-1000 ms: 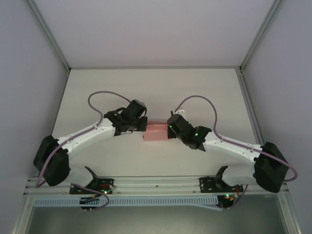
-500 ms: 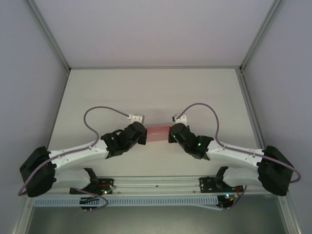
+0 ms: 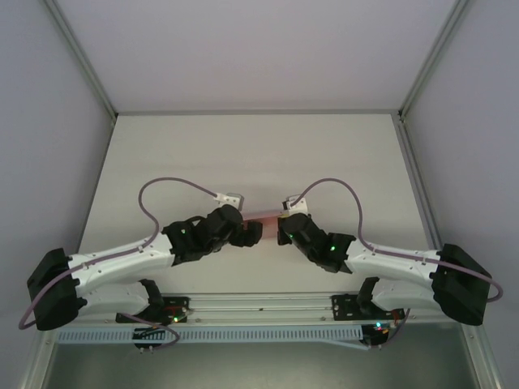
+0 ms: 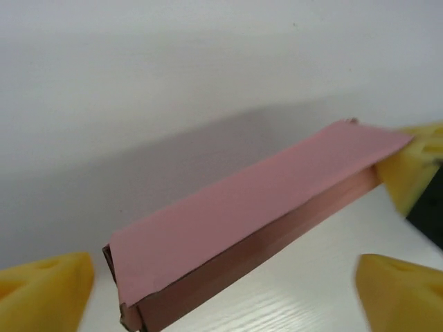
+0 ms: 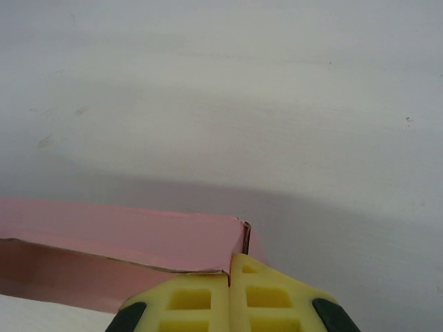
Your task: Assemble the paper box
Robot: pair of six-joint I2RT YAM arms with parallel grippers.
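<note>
The paper box (image 3: 263, 216) is a slim pink closed box in the middle of the white table, between my two grippers. In the left wrist view the paper box (image 4: 256, 214) runs diagonally away from me. My left gripper (image 4: 221, 304) is open, its yellow pads (image 4: 45, 283) wide apart on either side of the box's near end and touching nothing. My right gripper (image 5: 230, 290) is shut, its pads pressed together on the thin card at the end of the paper box (image 5: 118, 232). From above, the left gripper (image 3: 251, 233) and right gripper (image 3: 281, 227) face each other.
White enclosure walls and metal frame posts (image 3: 85, 65) surround the table (image 3: 259, 154). A metal rail (image 3: 259, 304) carrying the arm bases runs along the near edge. Purple cables (image 3: 174, 182) loop above each arm.
My left gripper has opened and let go of the box. Both arms have drawn back toward the near edge, and the box has come with the right gripper.
</note>
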